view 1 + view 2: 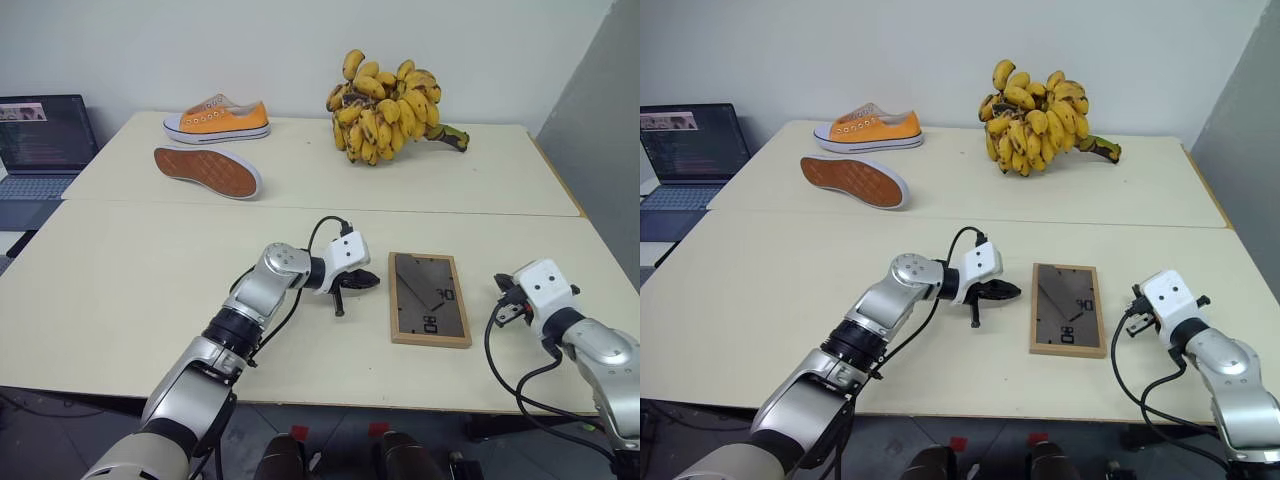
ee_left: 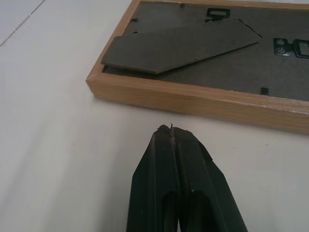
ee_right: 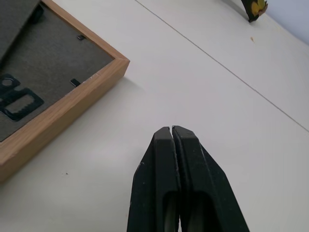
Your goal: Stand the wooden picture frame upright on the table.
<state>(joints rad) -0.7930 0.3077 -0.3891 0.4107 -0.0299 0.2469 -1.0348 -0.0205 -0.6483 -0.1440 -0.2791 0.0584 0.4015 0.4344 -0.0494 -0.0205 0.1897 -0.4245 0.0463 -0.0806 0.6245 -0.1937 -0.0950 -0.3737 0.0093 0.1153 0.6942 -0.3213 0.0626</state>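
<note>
The wooden picture frame (image 1: 430, 298) lies flat on the table (image 1: 150, 290), back up, its dark panel with the easel flap and black hangers showing. My left gripper (image 1: 374, 281) is shut and holds nothing. It is low over the table, its tip just off the frame's left long edge (image 2: 193, 99) and apart from it. My right gripper (image 3: 172, 128) is shut too, also with nothing in it. It hovers over bare table to the right of the frame, close to one of its corners (image 3: 118, 63). Its white wrist (image 1: 545, 287) shows right of the frame.
At the back of the table an orange sneaker (image 1: 218, 118) stands upright, and a second one (image 1: 207, 171) lies on its side, sole showing. A big bunch of bananas (image 1: 388, 108) is at back centre. An open laptop (image 1: 40, 140) sits off the left edge.
</note>
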